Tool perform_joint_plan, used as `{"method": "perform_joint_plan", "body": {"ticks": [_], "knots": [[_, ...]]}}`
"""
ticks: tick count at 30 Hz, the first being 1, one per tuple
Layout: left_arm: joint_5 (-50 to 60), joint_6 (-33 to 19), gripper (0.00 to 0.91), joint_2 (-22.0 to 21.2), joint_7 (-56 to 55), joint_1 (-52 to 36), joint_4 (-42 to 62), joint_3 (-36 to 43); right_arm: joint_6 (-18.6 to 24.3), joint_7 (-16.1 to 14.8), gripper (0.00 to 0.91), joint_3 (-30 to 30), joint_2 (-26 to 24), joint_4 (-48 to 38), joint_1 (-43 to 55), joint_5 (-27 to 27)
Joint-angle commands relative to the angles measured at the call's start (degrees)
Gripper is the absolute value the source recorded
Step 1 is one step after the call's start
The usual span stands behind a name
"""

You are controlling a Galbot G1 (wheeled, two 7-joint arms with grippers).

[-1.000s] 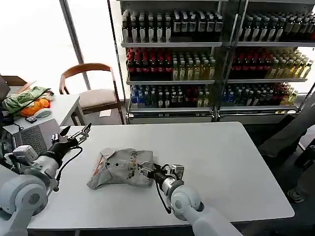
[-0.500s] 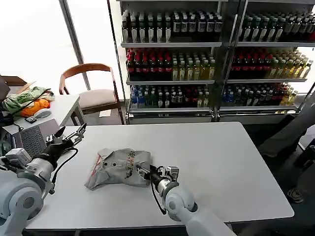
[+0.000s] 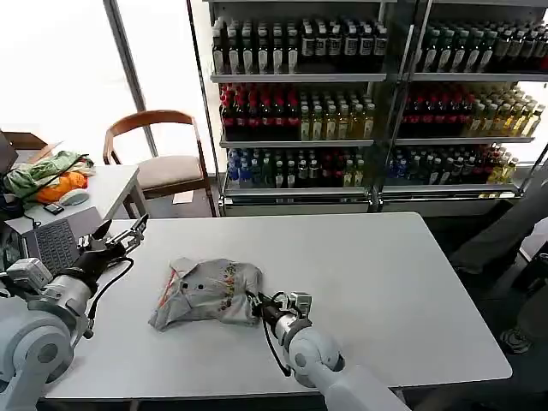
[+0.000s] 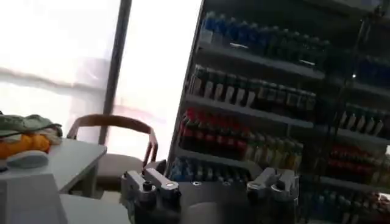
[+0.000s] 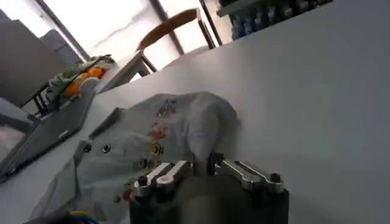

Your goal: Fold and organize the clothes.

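The collared shirt [image 3: 205, 293] lies crumpled on the white table [image 3: 385, 282], left of the table's centre and toward the near edge. Its long axis runs roughly left to right, with the buttoned collar and orange trim at the left end and the bunched body at the right end.

The right gripper [image 3: 259, 306] sits low on the table at the shirt's near-right corner, nearer to the garment than the other arm. In the right wrist view, the right gripper's fingers [image 5: 163, 175] are closed, with a fold of grey fabric [image 5: 183, 131] pinched at the tips.

The left gripper [image 3: 120, 237] hovers above the table's left edge, fingers spread and holding nothing, well apart from the collar end.

The table surface to the right of the shirt and behind it offers ample room for spreading the garment. On the left, a laptop [image 3: 58, 241] on the adjacent desk limits sweep for the left arm.
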Motion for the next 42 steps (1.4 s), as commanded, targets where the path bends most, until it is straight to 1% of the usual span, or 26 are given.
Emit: {"method": "perform_joint_plan", "body": {"ticks": [1, 4, 8, 13, 17, 18, 19, 20, 22, 25, 30, 32, 33, 35, 37, 38, 39, 41, 42], "knots": [[0.0, 0.0, 0.907, 0.1, 0.1, 0.1, 0.2, -0.2, -2.0, -1.4, 0.0, 1.0, -4.0, 4.9, -1.2, -0.7], [-0.1, 0.0, 0.907, 0.0, 0.1, 0.1, 0.3, 0.0, -2.9, -1.5, 0.0, 2.2, -6.2, 7.1, -2.3, -0.9], [0.0, 0.1, 0.907, -0.3, 0.2, 0.1, 0.4, 0.3, -3.3, -3.4, 0.0, 5.8, -11.2, 10.9, -5.0, -2.9], [0.0, 0.1, 0.907, -0.6, 0.1, 0.1, 0.3, 1.0, -4.5, -5.4, 0.0, 10.0, -15.9, 12.9, -7.9, -3.4], [0.1, 0.1, 0.907, -0.7, 0.1, 0.2, 0.2, 1.5, -6.0, -6.5, 0.0, 12.4, -18.3, 13.5, -9.5, -4.3], [0.1, 0.1, 0.907, -0.7, 0.0, 0.1, 0.2, 1.7, -6.4, -6.6, 0.433, 12.6, -18.6, 13.6, -9.6, -4.7], [0.0, 0.1, 0.907, -0.7, -0.1, 0.1, 0.1, 1.8, -6.8, -6.8, 0.836, 13.0, -19.0, 13.8, -9.9, -5.0], [0.1, 0.1, 0.907, -0.8, -0.1, 0.1, 0.0, 2.0, -6.9, -7.0, 0.907, 13.3, -19.1, 13.9, -10.2, -5.6], [0.0, 0.1, 0.907, -0.8, -0.1, 0.1, -0.1, 2.1, -6.9, -7.2, 0.907, 13.7, -19.4, 14.2, -10.9, -8.2], [0.0, 0.1, 0.907, -0.6, -0.1, 0.2, -0.4, 2.0, -6.7, -7.0, 0.907, 14.6, -19.6, 15.5, -12.4, -9.4], [-0.2, 0.2, 0.907, -0.4, -0.1, 0.5, -0.8, 1.8, -6.3, -4.9, 0.907, 17.6, -19.8, 17.5, -15.1, -11.1], [-0.2, 0.1, 0.907, -0.3, -0.1, 0.5, -0.9, 1.8, -5.2, -3.9, 0.907, 18.5, -20.0, 17.8, -15.7, -12.0], [-0.2, 0.1, 0.907, -0.3, -0.1, 0.5, -1.0, 1.8, -3.5, -3.7, 0.907, 18.9, -19.8, 18.2, -16.0, -14.0], [-0.3, 0.2, 0.907, -0.2, -0.1, 0.6, -1.1, 1.7, -1.1, -3.7, 0.907, 19.0, -19.1, 19.0, -16.0, -15.6], [-0.3, 0.1, 0.907, -0.1, -0.1, 0.7, -1.1, 1.6, 2.5, -3.7, 0.907, 18.0, -17.2, 20.0, -14.6, -16.8], [-0.3, 0.1, 0.907, 0.0, -0.1, 0.8, -1.1, 1.5, 4.9, -4.7, 0.907, 17.2, -16.0, 19.7, -13.6, -18.3], [-0.4, 0.1, 0.907, 0.0, -0.1, 1.0, -1.2, 1.2, 6.6, -5.9, 0.907, 14.9, -14.6, 18.9, -11.9, -21.1], [-0.5, 0.1, 0.907, 0.1, -0.1, 1.4, -1.2, 0.8, 8.2, -6.2, 0.907, 12.8, -12.8, 17.8, -9.1, -22.0], [-0.6, 0.1, 0.907, 0.1, -0.1, 1.7, -1.4, 0.5, 8.4, -5.9, 0.907, 10.4, -10.9, 16.1, -7.5, -22.4]]}}
